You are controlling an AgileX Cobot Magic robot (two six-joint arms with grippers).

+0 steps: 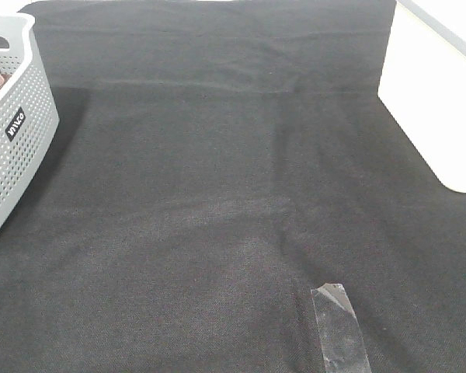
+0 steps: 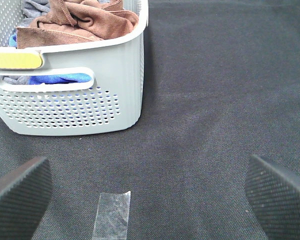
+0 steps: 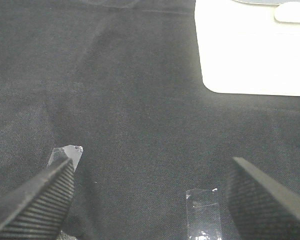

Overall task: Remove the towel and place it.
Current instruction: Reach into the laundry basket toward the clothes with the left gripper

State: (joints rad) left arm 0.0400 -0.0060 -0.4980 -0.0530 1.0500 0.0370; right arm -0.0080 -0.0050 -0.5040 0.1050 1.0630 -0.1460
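Where the grey plastic basket with little holes (image 2: 80, 107) stands at the left edge of the black cloth cover (image 1: 217, 155) on the worktop, the big reddish-brown fluffy towel (image 2: 80, 22) lies bunched up inside it. A blue cloth (image 2: 55, 78) is under the towel and a grey cloth (image 2: 37, 7) is beside it. The left hand (image 2: 150, 200) is wide open and holds nothing; it is near the basket but not touching it. The right hand (image 3: 150, 200) is open too, with nothing in it, above the black cover. A clear strip of tape (image 1: 340, 326) is stuck on the cover. A white bin stands on the right.
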